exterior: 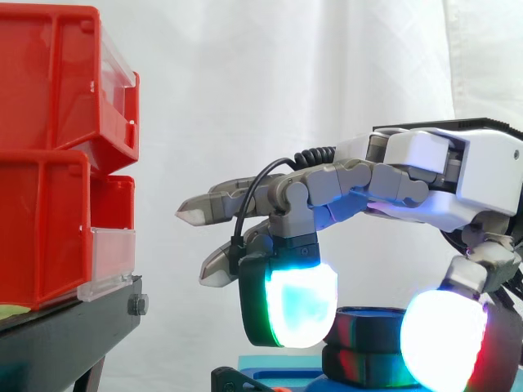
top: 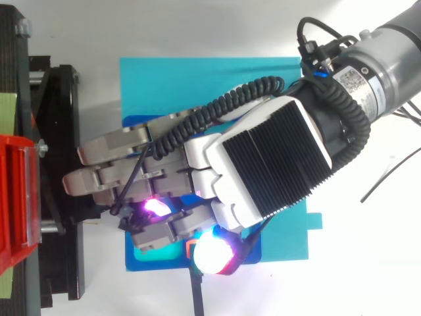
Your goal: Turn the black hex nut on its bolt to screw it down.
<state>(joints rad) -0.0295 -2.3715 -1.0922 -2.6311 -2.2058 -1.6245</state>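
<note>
Black, two stacked hex nuts stand over one blue base plate (top: 197,85), pinched between the thumb and one downcurled finger of the hand (exterior: 425,171). Its other fingers reach straight out. Beyond, two red bins (exterior: 57,90) are stacked on one black stand (exterior: 65,331).

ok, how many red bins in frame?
2. Both are stacked at the left of the side view, on the black stand: the upper bin and the lower bin beneath it. More may be hidden past the left edge.
</note>
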